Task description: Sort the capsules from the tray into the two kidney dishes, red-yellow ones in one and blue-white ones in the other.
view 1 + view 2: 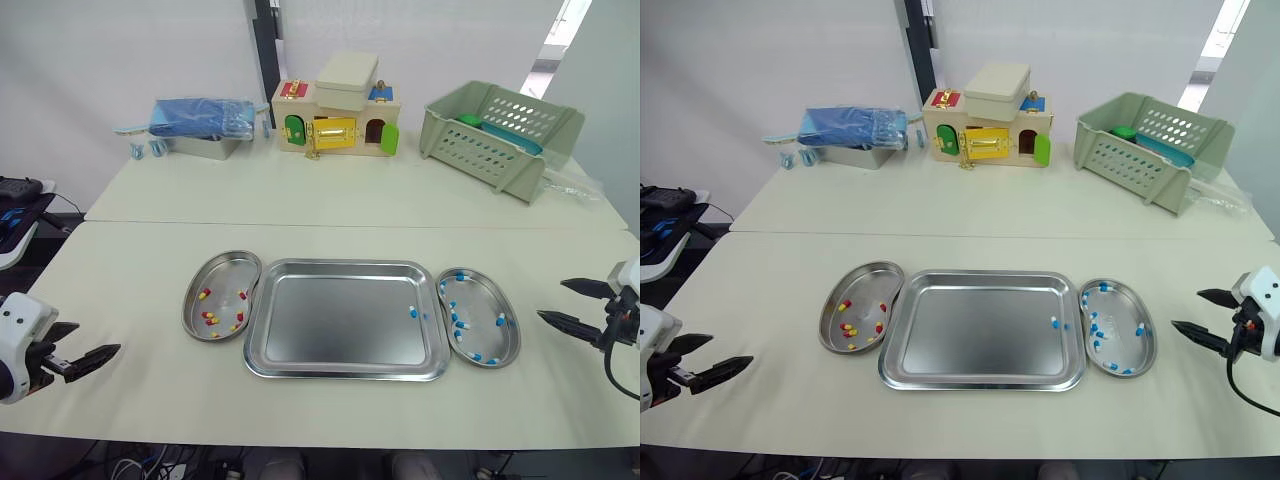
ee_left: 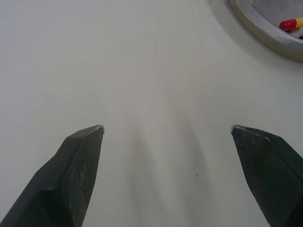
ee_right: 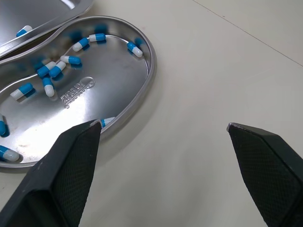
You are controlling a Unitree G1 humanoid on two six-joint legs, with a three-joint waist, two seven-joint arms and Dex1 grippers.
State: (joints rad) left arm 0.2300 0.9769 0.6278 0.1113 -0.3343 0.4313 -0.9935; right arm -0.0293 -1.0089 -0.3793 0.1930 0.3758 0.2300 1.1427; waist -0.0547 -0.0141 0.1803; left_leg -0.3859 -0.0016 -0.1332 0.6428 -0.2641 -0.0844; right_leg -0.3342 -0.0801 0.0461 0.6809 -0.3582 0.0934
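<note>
1. Cream table (image 1: 150,250) against a white wall. Along the back sit a blue bag (image 1: 200,115), a toy house (image 1: 338,118) and a green basket (image 1: 495,135).
2. Shiny steel tray (image 1: 340,330) sits mid-table with its long axis running left to right. A kidney dish sits snug against each short end. Both dishes have their long axis running front to back and the dented side facing the tray.
3. Left dish (image 1: 225,272) holds the red-yellow capsules (image 1: 210,318). Right dish (image 1: 483,338) holds the blue-white capsules (image 1: 462,325).
4. One lone capsule (image 1: 413,313), blue-white, lies in the tray close to its right edge. It's too tiny to call which way it points.
5. Left gripper (image 1: 99,337) is over the near-left of the table, well apart from the left dish, fingers spread and holding nothing. Right gripper (image 1: 551,299) is out past the right dish, also spread wide and empty, tips aimed toward the dish.
6. Left wrist view gives bare table between the fingers, plus a slice of dish rim with one red-yellow capsule inside.
7. Right wrist view adds detail the head views are too far off to give. There's a stamped mark (image 3: 75,90) on the right dish's floor, and the capsules there lie every which way.
</note>
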